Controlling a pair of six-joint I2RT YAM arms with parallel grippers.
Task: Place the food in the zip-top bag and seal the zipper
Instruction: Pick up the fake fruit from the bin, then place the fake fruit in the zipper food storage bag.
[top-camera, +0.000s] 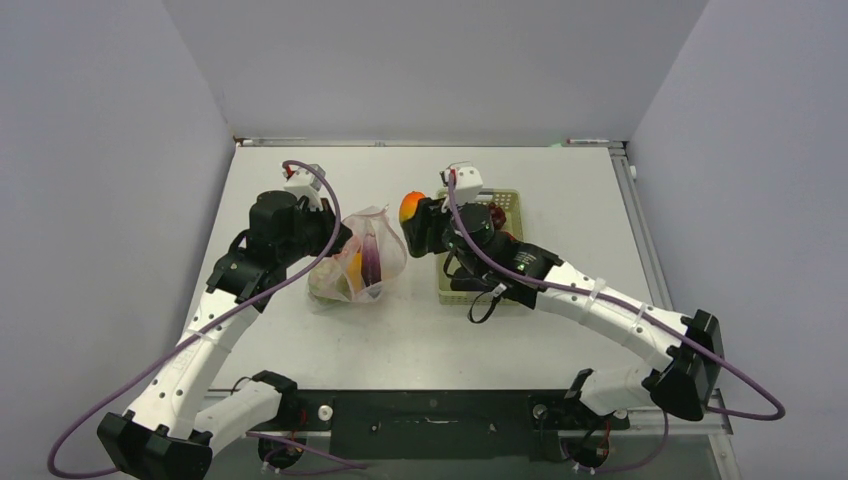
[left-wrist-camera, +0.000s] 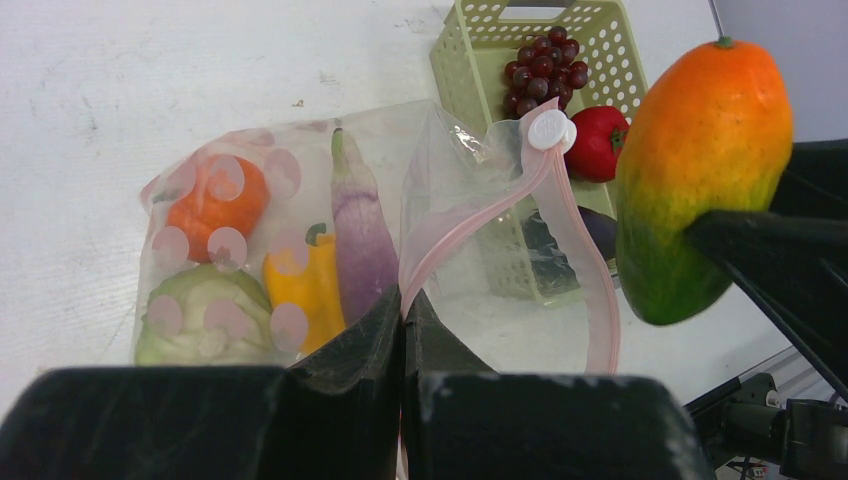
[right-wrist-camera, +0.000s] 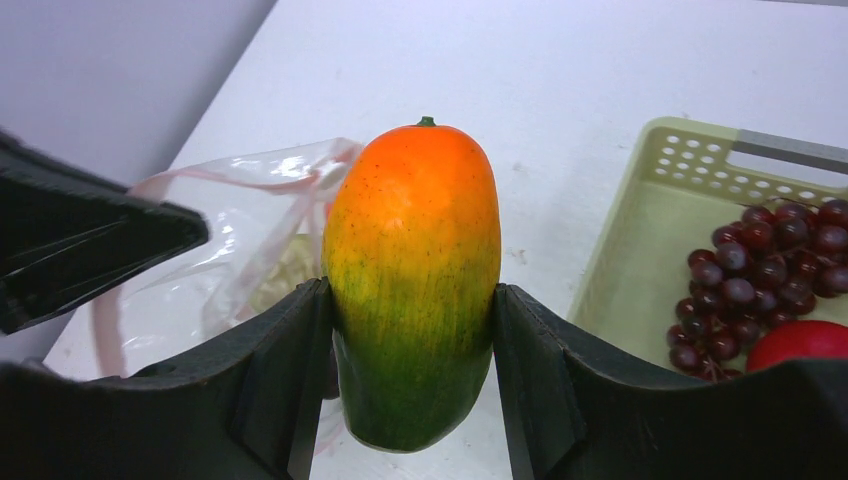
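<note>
Left end effector (left-wrist-camera: 403, 330) nearest, fingers pinched fully together on the mouth edge of the bag (left-wrist-camera: 470, 300), right where the zipper (left-wrist-camera: 470, 225) runs in; that lifts one lip, so the mouth gapes toward the right arm; white slider (left-wrist-camera: 552, 130) sits at the far end of the strip.

Bag lies on the desk (left-wrist-camera: 150, 100) left of centre; already inside: green cabbage (left-wrist-camera: 205, 310), yellow pepper (left-wrist-camera: 305, 285), orange piece (left-wrist-camera: 215, 195), eggplant (left-wrist-camera: 358, 230).

Judgement on the bag: thin, floppy, crinkly film; mouth likely collapses if let go; the zipper strip is the only stiffer part, so the rim is the place to hold it; film looks slippery.

Right end effector (right-wrist-camera: 412, 300) about half open, clamped on the mango (right-wrist-camera: 415, 220); pads on its two sides at the green lower half, stem end pointing away from the wrist; mango hangs in the air just beside the bag mouth, between bag and basket (left-wrist-camera: 480, 60).

Judgement on the mango: probably light hollow toy, hard, smooth, rounded; could twist or squirt out of flat pads; mid-body grip across the narrow width looks right; it is wide against the opening, so it may snag the lip.

Farther off, the basket on the desk holds grapes (left-wrist-camera: 540, 65), tomato (left-wrist-camera: 597, 140) and a dark purple piece (left-wrist-camera: 600, 230) seen through the film; not yet bagged; zipper unsealed.
</note>
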